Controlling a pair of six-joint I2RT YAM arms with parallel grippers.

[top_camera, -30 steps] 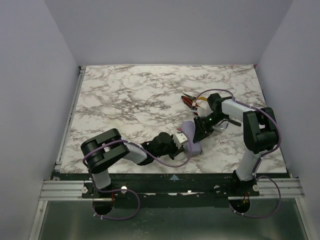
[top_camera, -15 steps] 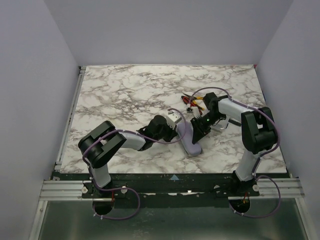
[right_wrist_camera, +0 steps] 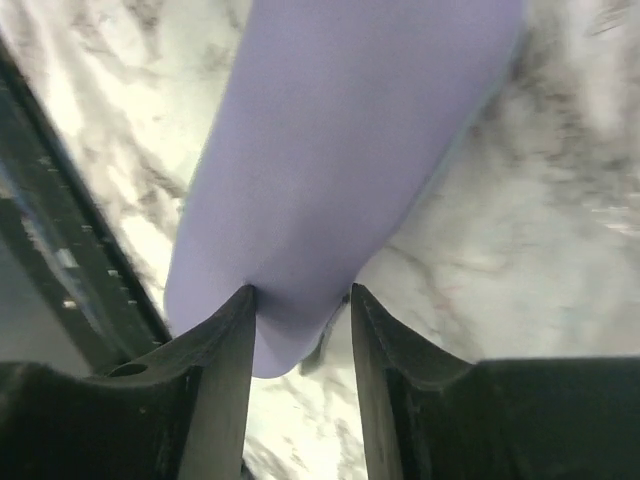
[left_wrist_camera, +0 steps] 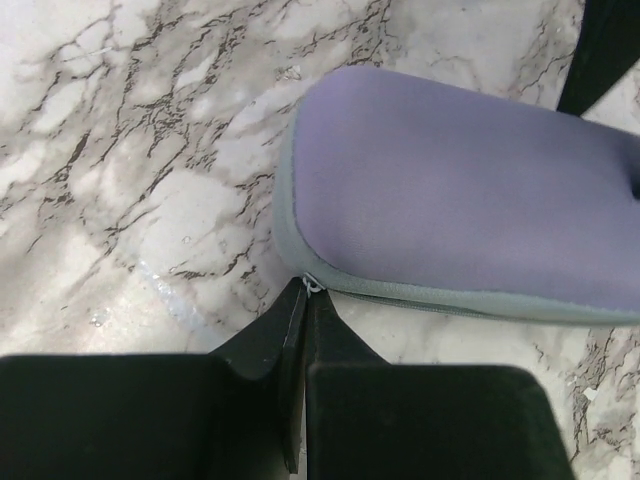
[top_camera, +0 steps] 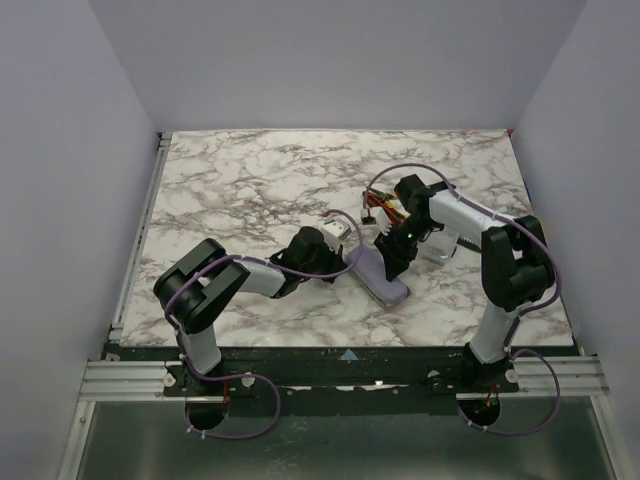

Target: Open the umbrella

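Left hand (left_wrist_camera: 304,305) closed, tips at the zip pull (left_wrist_camera: 313,284); right hand (right_wrist_camera: 300,305) opens astride one end of the lavender case (right_wrist_camera: 340,130) on the bench (left_wrist_camera: 120,160). Umbrella unseen, presumably inside: probably light, stiff-shafted, soft-canopied; best taken by its handle.

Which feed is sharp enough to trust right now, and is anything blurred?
Top view: even light, soft shadows, no glare, case small. Left wrist view: table veins and case seam crisp, left hand a dark silhouette. Right wrist view: table smeared at the right edge, case featureless.
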